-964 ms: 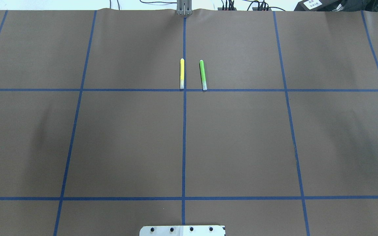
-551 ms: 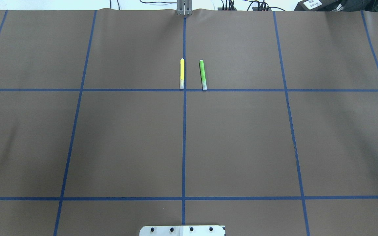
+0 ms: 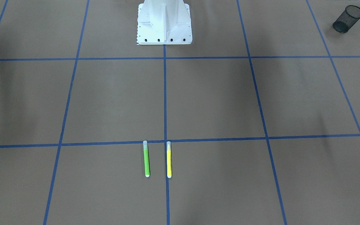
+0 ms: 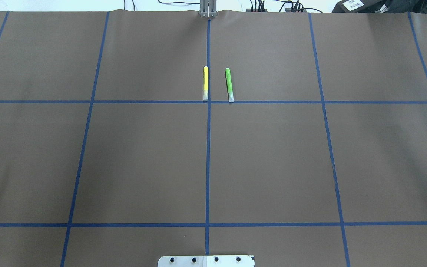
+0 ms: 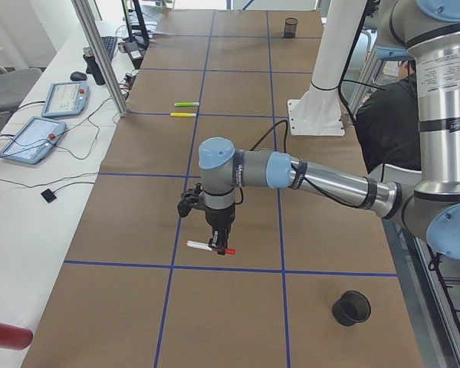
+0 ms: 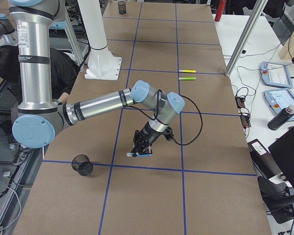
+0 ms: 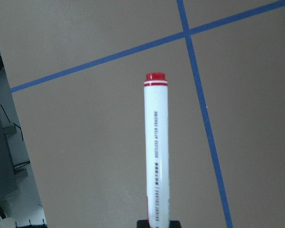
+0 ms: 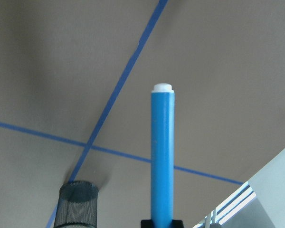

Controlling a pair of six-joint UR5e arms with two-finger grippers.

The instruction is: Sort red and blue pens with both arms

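Note:
The red pen (image 7: 156,147), white-barrelled with a red end, sticks out level from my left gripper (image 7: 157,223), which is shut on it. In the exterior left view the left gripper (image 5: 219,239) hangs well above the brown table with the red pen (image 5: 199,245) crosswise. The blue pen (image 8: 161,152), white-tipped, juts from my right gripper (image 8: 160,223), also shut on it. In the exterior right view the right gripper (image 6: 143,146) holds the blue pen (image 6: 138,154) well above the table. Neither gripper appears in the overhead or front-facing views.
A yellow marker (image 4: 205,83) and a green marker (image 4: 229,84) lie side by side at the table's far middle. A black mesh cup (image 5: 351,307) stands near the left arm, another black mesh cup (image 6: 82,165) near the right arm. A person (image 5: 383,115) sits behind the robot base.
The blue pen's tip and a dark part of the right gripper, at the overhead view's right edge one second ago, have left that view. The yellow and green markers have not moved.

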